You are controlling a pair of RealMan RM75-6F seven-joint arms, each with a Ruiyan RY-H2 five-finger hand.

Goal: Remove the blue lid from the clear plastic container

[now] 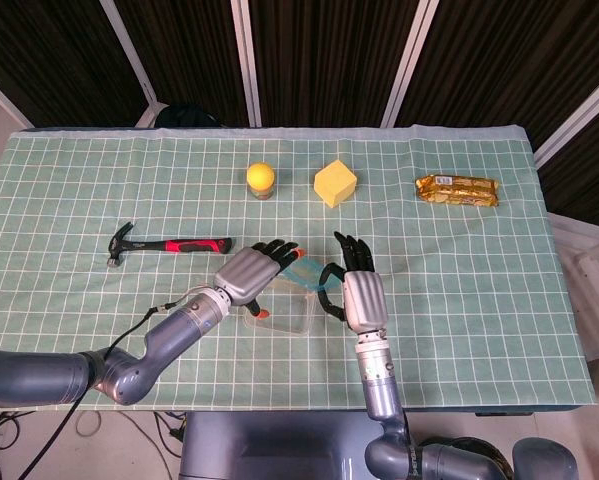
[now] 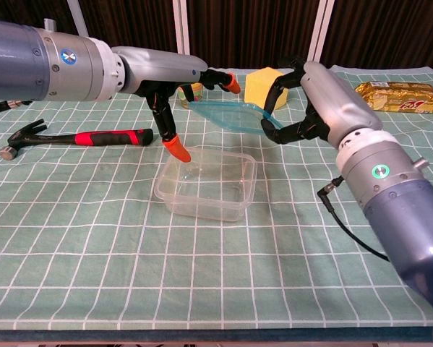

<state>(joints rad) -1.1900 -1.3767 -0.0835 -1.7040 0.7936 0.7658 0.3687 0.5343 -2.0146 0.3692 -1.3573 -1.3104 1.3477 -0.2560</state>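
Observation:
The blue lid (image 2: 229, 114) hangs tilted in the air above the clear plastic container (image 2: 205, 186), fully apart from it. My left hand (image 2: 174, 83) is open beside the lid's left edge, with one orange-tipped finger above it and another hanging down toward the container. The lid's right edge sits between the curled fingers of my right hand (image 2: 303, 108). In the head view the lid (image 1: 302, 271) lies between the left hand (image 1: 251, 276) and the right hand (image 1: 354, 287), and the open container (image 1: 284, 315) rests on the cloth just in front of them.
A red-and-black hammer (image 1: 169, 244) lies to the left on the green checked cloth. A yellow ball on a small jar (image 1: 262, 178) and a yellow cube (image 1: 335, 183) stand behind. A gold snack pack (image 1: 458, 190) lies far right.

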